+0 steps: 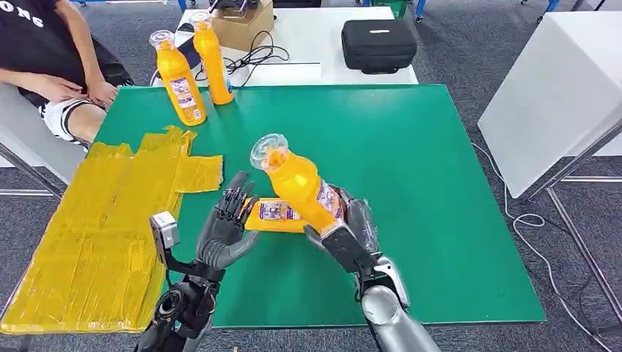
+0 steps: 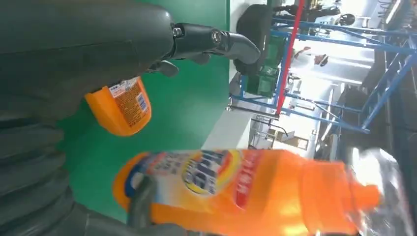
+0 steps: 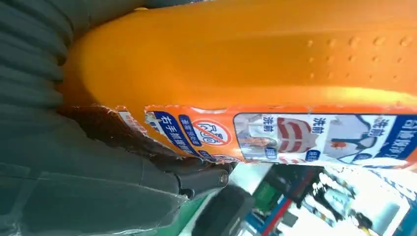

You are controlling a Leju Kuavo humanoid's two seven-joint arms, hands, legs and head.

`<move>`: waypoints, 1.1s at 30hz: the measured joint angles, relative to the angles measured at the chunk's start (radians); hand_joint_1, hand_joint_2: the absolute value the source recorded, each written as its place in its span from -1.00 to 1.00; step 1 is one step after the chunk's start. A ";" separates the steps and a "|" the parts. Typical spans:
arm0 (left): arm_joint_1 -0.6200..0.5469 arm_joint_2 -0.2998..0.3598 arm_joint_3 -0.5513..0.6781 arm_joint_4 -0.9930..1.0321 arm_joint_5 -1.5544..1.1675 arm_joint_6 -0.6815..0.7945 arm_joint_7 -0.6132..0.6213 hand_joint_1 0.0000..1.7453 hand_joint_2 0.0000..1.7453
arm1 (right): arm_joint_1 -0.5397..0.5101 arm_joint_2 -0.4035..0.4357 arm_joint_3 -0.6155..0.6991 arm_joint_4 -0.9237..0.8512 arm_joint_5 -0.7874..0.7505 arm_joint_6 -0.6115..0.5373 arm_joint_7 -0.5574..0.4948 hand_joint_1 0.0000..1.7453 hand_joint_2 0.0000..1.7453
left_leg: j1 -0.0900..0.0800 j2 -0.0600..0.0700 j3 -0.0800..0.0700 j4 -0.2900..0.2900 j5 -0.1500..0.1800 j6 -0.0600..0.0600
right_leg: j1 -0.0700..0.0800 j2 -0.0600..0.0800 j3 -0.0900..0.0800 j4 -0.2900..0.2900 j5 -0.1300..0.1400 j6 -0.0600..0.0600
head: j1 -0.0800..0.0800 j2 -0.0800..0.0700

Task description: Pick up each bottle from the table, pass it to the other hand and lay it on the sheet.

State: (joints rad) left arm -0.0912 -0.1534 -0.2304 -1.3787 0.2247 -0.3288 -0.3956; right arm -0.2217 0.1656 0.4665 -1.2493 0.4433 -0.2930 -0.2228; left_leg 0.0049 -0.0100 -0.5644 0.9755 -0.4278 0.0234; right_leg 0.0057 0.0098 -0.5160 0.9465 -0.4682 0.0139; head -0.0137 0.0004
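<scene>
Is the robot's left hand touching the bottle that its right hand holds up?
Apart. In the head view the open left hand sits beside the raised bottle, green table visible between them; the right hand grips it.

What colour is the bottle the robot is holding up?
The bottle in the right hand is orange with a clear cap, best seen in the head view.

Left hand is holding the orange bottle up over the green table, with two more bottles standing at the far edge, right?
Not quite: the head view shows the right hand holding the orange bottle; the left hand is open beside it. The two standing bottles at the green table's far edge are correct.
</scene>
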 measured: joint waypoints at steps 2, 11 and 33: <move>-0.001 0.000 0.002 0.002 0.000 0.002 0.000 -1.00 1.00 | -0.008 0.006 0.000 0.021 0.002 0.003 0.000 1.00 1.00 | 0.000 0.000 0.000 0.000 0.000 0.000 | 0.000 0.000 0.000 0.000 0.000 0.000 | 0.000 0.000; -0.002 0.000 0.004 0.007 0.000 0.003 0.000 -1.00 1.00 | -0.022 0.019 -0.003 0.069 0.005 0.011 0.000 1.00 1.00 | 0.000 0.000 0.000 0.000 0.000 0.000 | 0.000 0.000 0.000 0.000 0.000 0.000 | 0.000 0.000; -0.006 0.000 0.013 0.029 0.004 -0.003 -0.006 -1.00 1.00 | -0.104 0.082 0.126 0.212 0.102 0.161 0.018 1.00 1.00 | 0.000 0.000 0.000 0.000 0.000 0.000 | 0.000 0.000 0.000 0.000 0.000 0.000 | 0.000 0.000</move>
State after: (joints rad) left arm -0.0973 -0.1534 -0.2174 -1.3493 0.2289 -0.3319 -0.4013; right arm -0.3255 0.2476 0.5928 -1.0372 0.5455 -0.1316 -0.2052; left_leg 0.0050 -0.0098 -0.5649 0.9754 -0.4277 0.0233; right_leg 0.0058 0.0099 -0.5165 0.9468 -0.4683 0.0139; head -0.0137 0.0004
